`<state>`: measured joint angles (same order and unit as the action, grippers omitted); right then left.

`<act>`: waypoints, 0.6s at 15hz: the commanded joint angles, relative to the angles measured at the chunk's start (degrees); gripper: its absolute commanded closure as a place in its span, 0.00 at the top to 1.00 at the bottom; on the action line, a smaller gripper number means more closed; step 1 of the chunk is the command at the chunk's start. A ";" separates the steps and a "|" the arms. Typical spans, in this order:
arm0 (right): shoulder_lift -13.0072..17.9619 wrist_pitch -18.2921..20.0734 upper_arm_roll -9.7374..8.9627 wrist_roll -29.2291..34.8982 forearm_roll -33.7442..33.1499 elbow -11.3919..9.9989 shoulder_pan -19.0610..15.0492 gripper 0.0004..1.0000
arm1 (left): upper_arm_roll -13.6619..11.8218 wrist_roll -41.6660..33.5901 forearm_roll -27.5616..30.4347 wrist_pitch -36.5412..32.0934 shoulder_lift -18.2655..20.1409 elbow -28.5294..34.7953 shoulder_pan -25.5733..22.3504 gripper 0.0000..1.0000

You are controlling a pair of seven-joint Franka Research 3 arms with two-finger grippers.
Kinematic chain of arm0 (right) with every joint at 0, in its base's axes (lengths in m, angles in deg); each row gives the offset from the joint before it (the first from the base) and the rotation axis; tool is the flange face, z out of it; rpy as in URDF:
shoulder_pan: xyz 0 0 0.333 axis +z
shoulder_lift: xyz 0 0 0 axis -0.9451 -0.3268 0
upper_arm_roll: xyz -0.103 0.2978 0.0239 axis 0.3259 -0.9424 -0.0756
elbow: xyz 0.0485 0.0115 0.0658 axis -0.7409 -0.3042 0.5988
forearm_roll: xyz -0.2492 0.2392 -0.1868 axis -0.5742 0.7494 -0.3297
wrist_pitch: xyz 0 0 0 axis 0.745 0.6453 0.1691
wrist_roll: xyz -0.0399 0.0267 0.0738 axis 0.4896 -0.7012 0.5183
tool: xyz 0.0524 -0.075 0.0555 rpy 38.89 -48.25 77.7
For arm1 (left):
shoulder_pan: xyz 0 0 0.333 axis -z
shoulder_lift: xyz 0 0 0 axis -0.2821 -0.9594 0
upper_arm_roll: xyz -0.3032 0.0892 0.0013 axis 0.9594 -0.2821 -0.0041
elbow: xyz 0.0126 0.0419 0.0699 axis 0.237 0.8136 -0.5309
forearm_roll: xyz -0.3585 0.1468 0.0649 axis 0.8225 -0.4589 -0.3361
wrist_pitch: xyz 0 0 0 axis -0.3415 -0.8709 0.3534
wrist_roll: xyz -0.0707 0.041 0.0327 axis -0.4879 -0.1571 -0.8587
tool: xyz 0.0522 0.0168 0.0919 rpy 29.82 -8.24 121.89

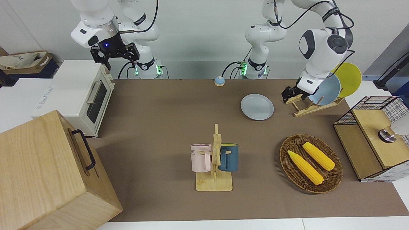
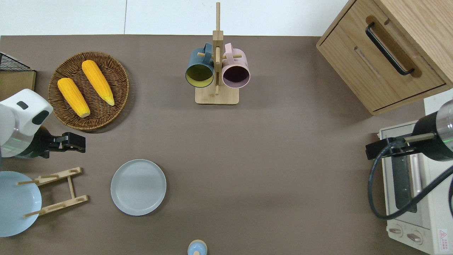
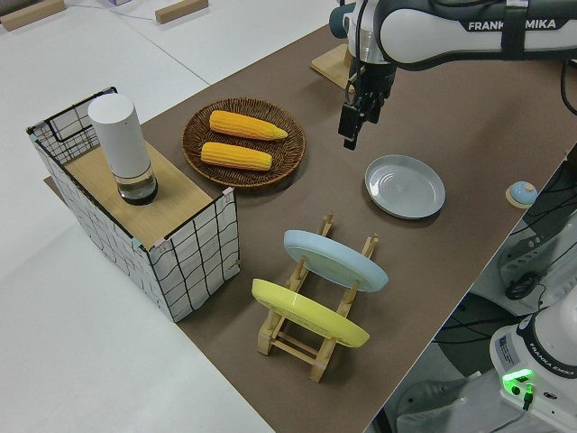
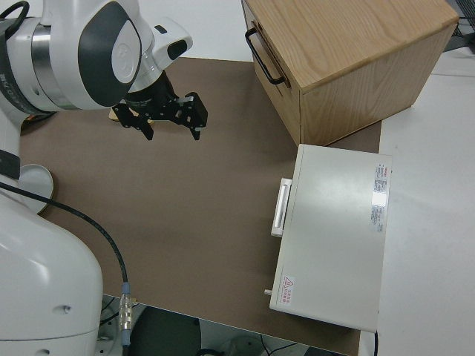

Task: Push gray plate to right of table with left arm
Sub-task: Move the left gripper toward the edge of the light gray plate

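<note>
Brown and matte, the table [image 1: 166, 105] runs wide under a white wall, white-edged, in the front view. On it the gray plate [image 1: 257, 107], round, smooth and low-rimmed, lies flat near the left arm's end, beside a slatted wooden plate rack [image 1: 311, 105].

From overhead, the left gripper [image 2: 72, 141] hangs over bare tabletop between a woven wicker basket [image 2: 116, 85] and the rack; whether its fingers are apart I cannot tell.

The right side view shows the parked right gripper [image 4: 172, 119], fingers spread.
</note>
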<state>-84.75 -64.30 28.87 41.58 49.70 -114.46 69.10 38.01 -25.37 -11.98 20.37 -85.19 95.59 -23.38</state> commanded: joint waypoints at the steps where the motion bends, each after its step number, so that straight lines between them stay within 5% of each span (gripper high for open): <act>1: 0.14 0.90 -0.93 0.67 0.25 0.54 -1.16 0.98 | -0.32 -0.23 0.58 8.84 6.32 12.09 0.57 1.00; 9: 0.14 0.90 -0.93 0.67 0.25 0.54 -1.16 0.98 | -0.32 -0.22 2.33 20.88 7.20 24.57 1.19 1.00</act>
<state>-84.75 -64.30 28.88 41.58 49.70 -114.46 69.10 38.09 -25.38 -11.69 35.70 -80.25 113.93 -22.81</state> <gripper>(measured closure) 0.013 0.004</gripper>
